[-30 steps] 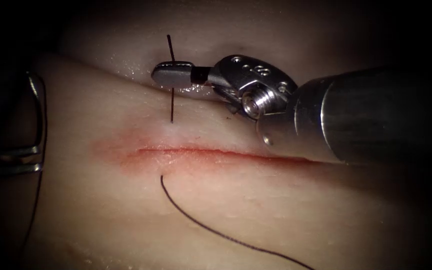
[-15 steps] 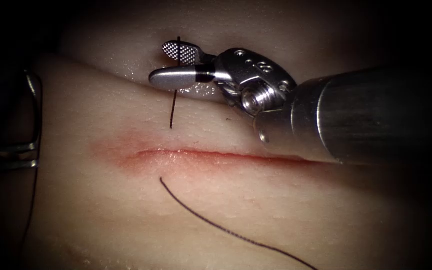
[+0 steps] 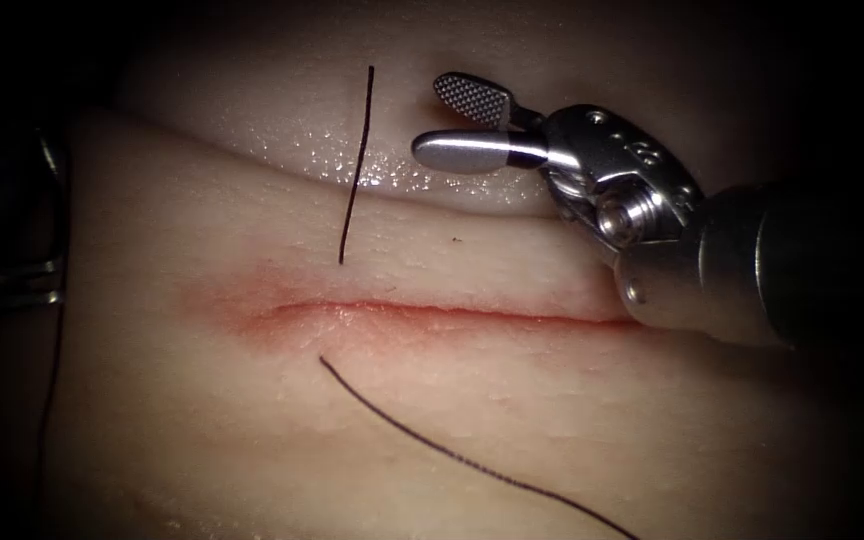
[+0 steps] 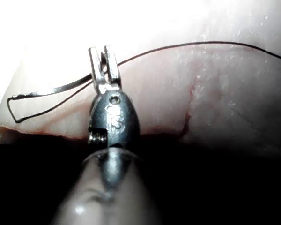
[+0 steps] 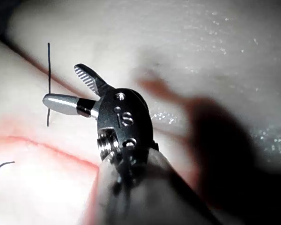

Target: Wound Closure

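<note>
Right tool: the right arm's polished steel needle driver (image 3: 430,118) reaches in from the right, above the cut. Its jaws are spread wide and hold nothing. One jaw turns a cross-hatched gripping face to the endoscope; the other shows a smooth rounded back.
Right tool, wrist view: the same spread jaws (image 5: 61,83) seen from behind a rounded steel wrist, with the toothed edge in profile.
Left tool: in the left wrist view, the left arm's steel needle driver (image 4: 104,58) has two flat, narrow jaws closed on the needle.
Needle: a thin, curved steel needle (image 4: 51,90) sticks out sideways from the left tool's jaws, lying over the tissue and not in it. The visible length runs from the jaws to the end that carries the thread. Where along the curve it is gripped cannot be told.
Thread: the fine dark thread (image 4: 178,45) doubles back from the needle's end and arcs across the tissue.
Thread, endoscope view: a straight free end (image 3: 355,165) rises from the tissue just above the cut, near its left end and just left of the right tool's jaws, not touching them. Another length (image 3: 452,458) emerges below the cut and curves away to the lower right.
Tissue: pale, moist, glistening pork tissue (image 3: 252,450) with a faintly pebbled surface.
Cut: a long, narrow, closed cut (image 3: 432,310) running left to right, with red fluid (image 3: 252,312) tinting its left end.
</note>
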`<state>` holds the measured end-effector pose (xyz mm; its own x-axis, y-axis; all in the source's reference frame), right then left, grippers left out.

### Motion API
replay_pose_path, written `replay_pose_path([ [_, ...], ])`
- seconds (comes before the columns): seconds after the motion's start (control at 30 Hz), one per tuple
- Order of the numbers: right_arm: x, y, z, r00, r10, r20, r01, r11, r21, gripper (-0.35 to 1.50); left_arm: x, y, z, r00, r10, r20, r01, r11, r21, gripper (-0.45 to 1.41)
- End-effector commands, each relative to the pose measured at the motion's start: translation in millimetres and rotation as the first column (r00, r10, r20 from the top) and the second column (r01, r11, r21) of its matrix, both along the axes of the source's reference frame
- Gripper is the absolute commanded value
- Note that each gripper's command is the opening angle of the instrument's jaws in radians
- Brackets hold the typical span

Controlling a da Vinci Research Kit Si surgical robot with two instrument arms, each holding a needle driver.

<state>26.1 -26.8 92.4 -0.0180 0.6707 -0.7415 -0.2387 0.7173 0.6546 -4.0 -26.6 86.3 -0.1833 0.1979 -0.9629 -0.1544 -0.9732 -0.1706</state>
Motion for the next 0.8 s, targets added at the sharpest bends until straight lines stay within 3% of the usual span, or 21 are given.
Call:
replay_pose_path([
  [0.03, -1.1, 0.0, 0.8, 0.998, 0.015, 0.053, -0.013, 0.999, -0.043, 1.16, -0.3, -0.5, 1.3, 1.000, -0.007, -0.004, 0.007, 1.000, 0.008, -0.45],
  [0.17, -3.0, 0.7, 0.5, 0.986, -0.045, 0.161, 0.059, 0.995, -0.080, 1.16, 0.4, -0.8, 3.3, 0.999, -0.028, -0.020, 0.029, 0.999, 0.013, -0.45],
  [0.3, -3.9, 0.8, 0.2, 0.958, -0.114, 0.262, 0.138, 0.988, -0.073, 1.37, 1.0, -1.0, 5.0, 0.997, -0.067, -0.042, 0.069, 0.997, 0.044, -0.45],
  [0.37, -4.1, 0.5, 0.0, 0.956, -0.111, 0.271, 0.136, 0.988, -0.076, 1.38, 0.9, -0.9, 5.6, 0.994, -0.093, -0.053, 0.098, 0.992, 0.083, 0.32],
  [0.4, -4.2, 0.4, 0.0, 0.956, -0.111, 0.271, 0.136, 0.988, -0.076, 1.40, 0.9, -0.8, 5.7, 0.993, -0.107, -0.057, 0.113, 0.988, 0.110, 0.51],
  [0.47, -4.3, 0.1, -0.2, 0.955, -0.114, 0.273, 0.139, 0.987, -0.076, 1.42, 0.6, -0.6, 5.7, 0.988, -0.140, -0.071, 0.150, 0.976, 0.159, 0.59],
  [0.53, -4.2, -0.3, -0.2, 0.956, -0.111, 0.272, 0.137, 0.987, -0.079, 1.45, 0.0, -0.4, 5.4, 0.978, -0.189, -0.083, 0.202, 0.961, 0.189, 0.47],
  [0.6, -4.1, -0.6, -0.2, 0.956, -0.110, 0.272, 0.137, 0.987, -0.081, 1.45, -0.7, -0.2, 4.9, 0.971, -0.218, -0.102, 0.234, 0.954, 0.190, 0.71],
  [0.63, -4.1, -0.8, -0.2, 0.957, -0.115, 0.266, 0.142, 0.986, -0.083, 1.47, -1.5, 0.1, 4.2, 0.962, -0.247, -0.114, 0.265, 0.945, 0.193, 0.96],
  [0.67, -4.1, -0.9, -0.1, 0.958, -0.117, 0.263, 0.144, 0.986, -0.084, 1.47, -1.9, 0.2, 3.9, 0.959, -0.259, -0.118, 0.278, 0.941, 0.194, 1.08],
  [0.73, -4.2, -1.2, 0.0, 0.960, -0.121, 0.254, 0.148, 0.985, -0.087, 1.47, -3.0, 0.6, 2.6, 0.953, -0.286, -0.102, 0.299, 0.943, 0.147, 1.20],
  [0.8, -4.3, -1.4, 0.1, 0.960, -0.124, 0.252, 0.152, 0.984, -0.096, 1.47, -3.6, 0.7, 1.4, 0.955, -0.280, -0.093, 0.292, 0.944, 0.155, 1.20],
])
